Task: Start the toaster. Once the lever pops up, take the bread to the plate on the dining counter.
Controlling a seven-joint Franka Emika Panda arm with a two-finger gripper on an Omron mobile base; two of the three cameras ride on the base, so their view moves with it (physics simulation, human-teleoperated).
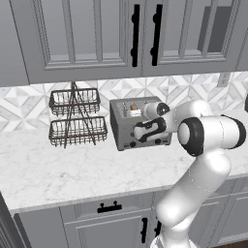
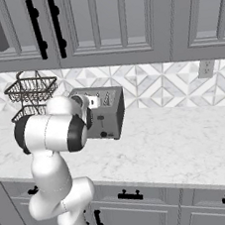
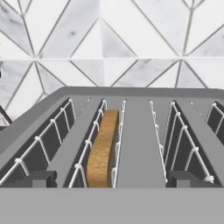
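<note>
Bread (image 3: 103, 151) sits in a slot of the toaster (image 1: 139, 122), mid-frame on the bench (image 1: 43, 169). Hand (image 1: 145, 131) at toaster front, jaws wide, gripping nothing. Bread not lifted; plate trip left.

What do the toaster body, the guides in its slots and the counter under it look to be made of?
Toaster: grey brushed metal, judging by its flat matte sheen. Slot guides: pale bent wire, possibly steel. Counter: white grey-veined marble or a stone lookalike, smooth finish.
</note>
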